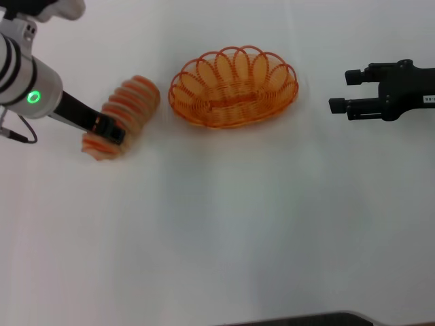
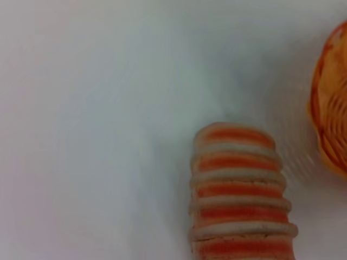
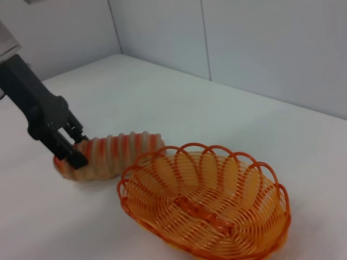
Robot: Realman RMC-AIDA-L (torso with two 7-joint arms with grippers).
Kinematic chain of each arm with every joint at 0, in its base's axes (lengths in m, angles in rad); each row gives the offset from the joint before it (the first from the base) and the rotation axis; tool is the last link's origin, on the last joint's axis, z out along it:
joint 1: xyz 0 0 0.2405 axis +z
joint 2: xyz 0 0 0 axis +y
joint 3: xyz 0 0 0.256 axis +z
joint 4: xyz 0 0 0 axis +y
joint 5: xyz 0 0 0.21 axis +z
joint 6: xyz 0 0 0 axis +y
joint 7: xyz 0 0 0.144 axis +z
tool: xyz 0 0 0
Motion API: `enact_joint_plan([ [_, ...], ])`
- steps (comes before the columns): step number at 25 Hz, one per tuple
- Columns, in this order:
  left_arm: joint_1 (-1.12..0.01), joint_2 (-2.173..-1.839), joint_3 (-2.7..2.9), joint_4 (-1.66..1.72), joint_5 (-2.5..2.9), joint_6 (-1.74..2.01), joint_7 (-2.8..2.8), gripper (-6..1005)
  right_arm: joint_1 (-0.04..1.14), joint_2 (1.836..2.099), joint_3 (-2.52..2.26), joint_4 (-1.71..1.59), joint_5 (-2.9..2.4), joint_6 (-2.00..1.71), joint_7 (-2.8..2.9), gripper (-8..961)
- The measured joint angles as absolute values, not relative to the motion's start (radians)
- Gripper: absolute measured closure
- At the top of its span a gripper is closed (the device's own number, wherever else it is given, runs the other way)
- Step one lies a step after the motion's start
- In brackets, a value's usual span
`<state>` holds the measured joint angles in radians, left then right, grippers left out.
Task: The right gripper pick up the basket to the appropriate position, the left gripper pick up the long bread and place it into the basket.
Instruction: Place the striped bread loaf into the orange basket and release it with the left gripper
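We see our left gripper (image 1: 109, 130) down at the near end of the long bread (image 1: 126, 109), over at nine o'clock on the white table (image 1: 217, 238). Its black fingers (image 3: 73, 154) straddle that end of the loaf, one on each side, closed in on it, and the bread lies flat on the table, running from the claw toward one o'clock. In our left wrist view the loaf fills the lower middle: pale tan, soft-looking, crossed by orange ridges like a ribbed roll, rounded at its far tip. The basket (image 1: 233, 87) sits at twelve o'clock, just beside the bread's far end and not touching it. It's an oval of orange wire, with a looped, petal-like rim and a flat woven bottom, wider than the loaf. Our right gripper (image 1: 343, 92) hovers out at three o'clock, well apart from the basket, fingers spread wide and pointing at it, holding nothing.
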<state>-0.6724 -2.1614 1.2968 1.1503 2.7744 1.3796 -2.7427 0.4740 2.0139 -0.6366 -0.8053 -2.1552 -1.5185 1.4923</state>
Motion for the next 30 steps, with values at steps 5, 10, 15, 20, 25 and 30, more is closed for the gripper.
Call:
enact_joint_plan([
  [5,-0.684,-2.144,1.258,1.179,2.785,1.363,-2.729,476,0.474,2.013,-0.642,-0.805,-2.155,-1.523,1.493,185],
  [10,-0.703,-2.132,1.226,1.201,2.795,1.339,-2.672,523,0.475,2.012,-0.644,-0.805,-2.155,-1.527,1.493,185],
  [15,-0.741,-2.157,1.163,1.2,2.769,1.361,-2.518,561,0.474,2.008,-0.644,-0.805,-2.158,-1.541,1.493,184],
  [20,-0.773,-2.159,1.156,1.197,2.668,1.403,-2.38,591,0.473,2.003,-0.644,-0.805,-2.164,-1.563,1.493,184],
  [25,-0.809,-2.16,1.161,1.202,2.601,1.436,-2.261,617,0.474,1.996,-0.644,-0.805,-2.169,-1.586,1.491,184],
  [30,-0.858,-2.161,1.17,1.201,2.569,1.455,-2.165,650,0.474,1.996,-0.645,-0.825,-2.188,-1.606,1.488,185],
])
